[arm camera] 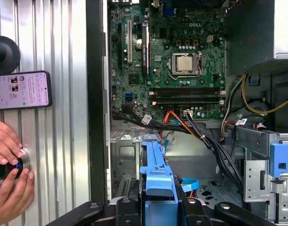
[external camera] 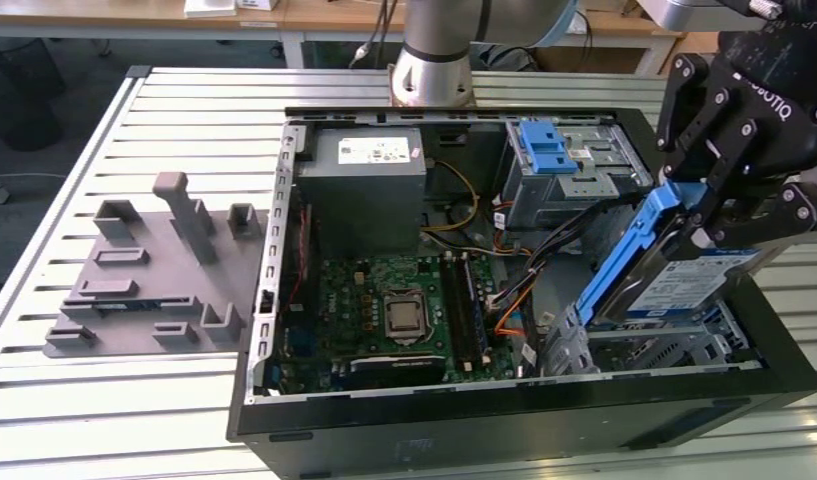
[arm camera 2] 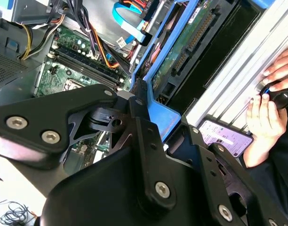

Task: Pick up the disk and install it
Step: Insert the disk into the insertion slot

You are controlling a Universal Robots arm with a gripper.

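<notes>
The disk (external camera: 678,285), a silver hard drive with a white-and-blue label in a blue plastic carrier frame, hangs tilted on edge over the metal drive cage (external camera: 648,348) at the front of the open computer case (external camera: 515,425), on the exterior view's right. My black gripper (external camera: 708,210) is shut on its upper end. In the second wrist view the fingers (arm camera 2: 140,106) clamp the blue frame, and the disk's (arm camera 2: 181,52) green circuit-board underside shows. In the first wrist view the blue carrier (arm camera: 158,174) stands between the gripper's (arm camera: 158,211) black links.
Inside the case lie the motherboard (external camera: 395,310), the grey power-supply box (external camera: 361,190), loose cables (external camera: 515,290) and a cage with a blue ridged latch (external camera: 548,145). A grey fixture block (external camera: 155,270) sits on the slatted table. A person's hands (arm camera: 10,179) and a phone (arm camera: 21,89) lie beside the case.
</notes>
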